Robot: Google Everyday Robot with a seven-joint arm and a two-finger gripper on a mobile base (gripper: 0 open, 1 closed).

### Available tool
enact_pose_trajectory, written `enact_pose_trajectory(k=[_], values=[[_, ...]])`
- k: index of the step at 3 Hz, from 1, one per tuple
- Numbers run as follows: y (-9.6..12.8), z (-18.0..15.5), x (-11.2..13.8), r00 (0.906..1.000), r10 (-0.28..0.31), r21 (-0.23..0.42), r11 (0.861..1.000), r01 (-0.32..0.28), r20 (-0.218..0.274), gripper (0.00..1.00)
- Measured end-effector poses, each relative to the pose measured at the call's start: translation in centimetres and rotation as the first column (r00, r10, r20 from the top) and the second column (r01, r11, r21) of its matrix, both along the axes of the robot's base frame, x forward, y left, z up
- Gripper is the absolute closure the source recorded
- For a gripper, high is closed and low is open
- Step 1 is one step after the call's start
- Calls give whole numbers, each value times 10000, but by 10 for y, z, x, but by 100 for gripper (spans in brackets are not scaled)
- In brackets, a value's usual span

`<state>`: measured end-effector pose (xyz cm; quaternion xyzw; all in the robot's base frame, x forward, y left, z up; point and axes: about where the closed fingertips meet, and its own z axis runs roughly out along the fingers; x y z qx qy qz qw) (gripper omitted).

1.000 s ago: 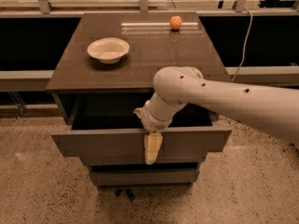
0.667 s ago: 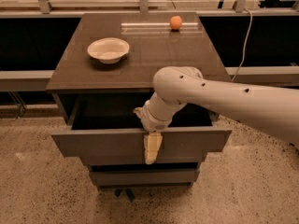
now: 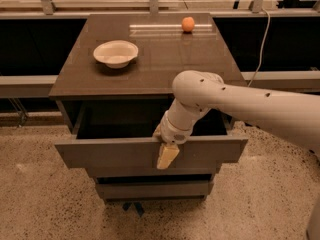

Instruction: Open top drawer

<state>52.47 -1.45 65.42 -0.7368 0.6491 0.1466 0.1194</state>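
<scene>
The top drawer [image 3: 110, 155] is the widest of the dark grey-brown drawers and stands pulled out from the cabinet, with its dark interior showing behind the flat front. My gripper [image 3: 166, 151] hangs over the top edge of the drawer front near its middle. One cream finger [image 3: 167, 157] lies down the outside of the front; the other is hidden behind the front. My white arm [image 3: 250, 106] reaches in from the right.
A white bowl [image 3: 116, 53] and an orange ball [image 3: 188, 24] sit on the cabinet top [image 3: 150, 59]. Two narrower drawer fronts [image 3: 152, 189] lie below the top drawer. A speckled floor [image 3: 45, 204] surrounds the cabinet. A rail and a cable run behind.
</scene>
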Motion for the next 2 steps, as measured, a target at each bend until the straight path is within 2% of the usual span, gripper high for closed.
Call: enact_pose_trajectory(k=[1, 2], values=[[-5, -5, -8, 9975, -220, -343, 9992, 197, -673, 62], [12, 4, -20, 9919, 298, -438, 9984, -354, -1235, 61]])
